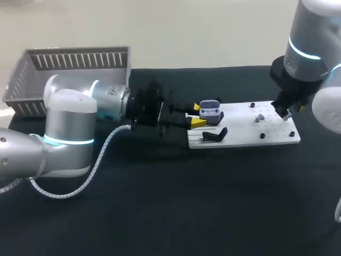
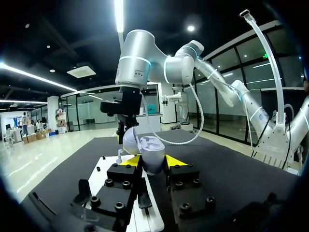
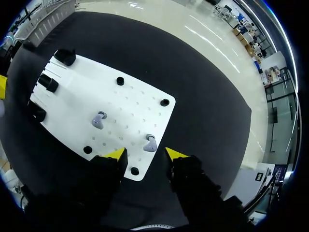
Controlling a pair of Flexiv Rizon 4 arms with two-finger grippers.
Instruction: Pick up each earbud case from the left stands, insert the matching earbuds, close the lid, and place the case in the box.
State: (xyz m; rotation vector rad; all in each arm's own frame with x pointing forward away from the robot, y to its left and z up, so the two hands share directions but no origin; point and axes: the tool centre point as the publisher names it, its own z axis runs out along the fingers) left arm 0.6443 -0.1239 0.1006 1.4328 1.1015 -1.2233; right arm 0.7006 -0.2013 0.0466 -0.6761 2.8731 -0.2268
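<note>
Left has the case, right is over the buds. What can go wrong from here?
1. The right claw is open over a small earbud lying near the board edge; an off-centre pinch could flick it off.
2. The case sticks out past the tips of the left claw with its lid open; pressing an earbud in may tilt it or make it slip.

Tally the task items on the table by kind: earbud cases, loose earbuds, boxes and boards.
open lavender plastic earbud case: 1
loose lavender earbuds: 2
grey slatted plastic box: 1
white perforated board: 1
Total: 5
</note>
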